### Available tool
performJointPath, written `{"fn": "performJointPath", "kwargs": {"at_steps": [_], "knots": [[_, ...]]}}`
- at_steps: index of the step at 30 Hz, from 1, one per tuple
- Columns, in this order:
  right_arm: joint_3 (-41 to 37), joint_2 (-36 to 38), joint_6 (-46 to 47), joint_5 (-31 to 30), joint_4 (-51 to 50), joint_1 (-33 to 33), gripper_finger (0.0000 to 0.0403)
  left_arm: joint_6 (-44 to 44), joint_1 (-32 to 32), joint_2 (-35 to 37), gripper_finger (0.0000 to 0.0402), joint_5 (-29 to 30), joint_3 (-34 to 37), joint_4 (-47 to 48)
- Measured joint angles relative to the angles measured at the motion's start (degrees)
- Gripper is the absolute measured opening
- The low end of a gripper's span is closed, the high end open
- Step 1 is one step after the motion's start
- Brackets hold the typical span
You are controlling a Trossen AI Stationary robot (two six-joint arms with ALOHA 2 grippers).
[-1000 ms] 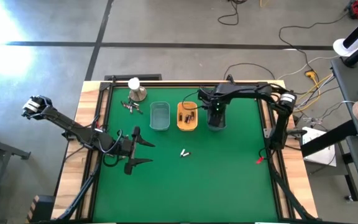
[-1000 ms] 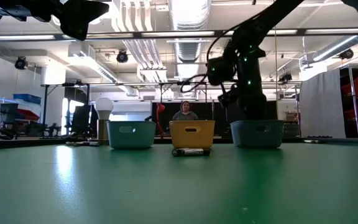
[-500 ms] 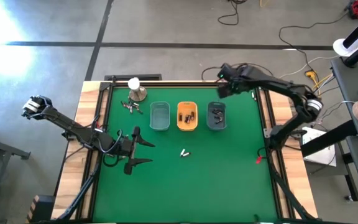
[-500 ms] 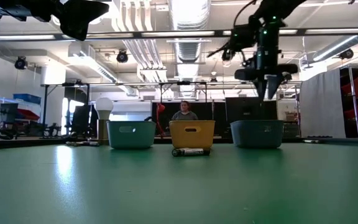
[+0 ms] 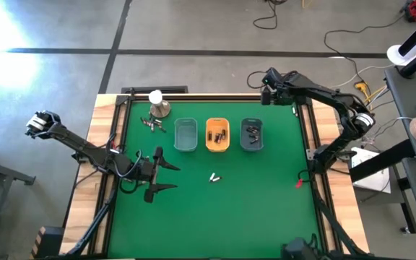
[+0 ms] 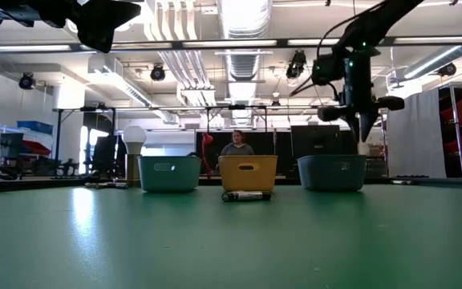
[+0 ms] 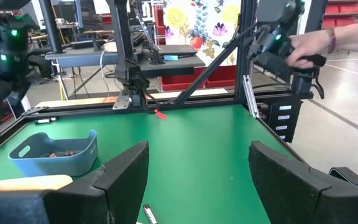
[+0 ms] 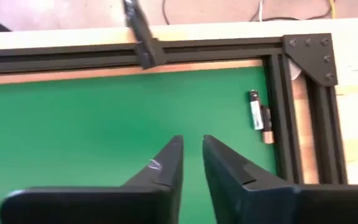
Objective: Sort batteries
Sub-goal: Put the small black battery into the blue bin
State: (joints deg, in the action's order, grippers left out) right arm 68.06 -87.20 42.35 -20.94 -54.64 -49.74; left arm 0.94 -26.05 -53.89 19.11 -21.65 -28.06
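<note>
Three small trays stand in a row on the green mat: teal [image 5: 185, 135], orange [image 5: 217, 135] and blue-grey [image 5: 251, 135]. Batteries lie in the orange and blue-grey trays. Two batteries [image 5: 214, 177] lie on the mat in front of the trays, and a small heap [image 5: 152, 124] lies at the far left. Two batteries lie against the frame's inner edge in the far right corner. My right gripper [image 5: 269, 79] hangs above that corner and points down, fingers almost together [image 8: 192, 144], nothing between them. My left gripper [image 5: 163, 173] waits open and level at the left.
A metal dome with a white ball [image 5: 158, 104] stands at the far left, next to the battery heap. A black frame [image 8: 278, 93] edges the mat. In the left wrist view a person's hand [image 7: 309, 46] holds a device beyond the table.
My right gripper has risen out of the blue-grey tray and swung toward the table's far right corner, rolling about its own axis as it went. The left arm and all three trays have kept still.
</note>
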Motion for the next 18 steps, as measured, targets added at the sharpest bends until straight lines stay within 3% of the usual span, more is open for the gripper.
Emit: {"fn": "performJointPath", "kwargs": {"at_steps": [4,9,18], "knots": [[-1.1,-2.1,-2.0,-0.1,-1.3,-2.9,0.0014,0.1,0.0,0.0,0.0252,0.0,0.0,0.0],[-0.8,-6.1,-4.5,-0.1,-2.6,-5.9,0.0012,-0.3,0.0,-0.3,0.0252,0.0,0.0,0.0],[4.5,-15.1,-8.0,-0.1,-5.6,-8.6,0.0012,-1.9,0.1,-2.5,0.0252,5.9,0.0,0.5]]}}
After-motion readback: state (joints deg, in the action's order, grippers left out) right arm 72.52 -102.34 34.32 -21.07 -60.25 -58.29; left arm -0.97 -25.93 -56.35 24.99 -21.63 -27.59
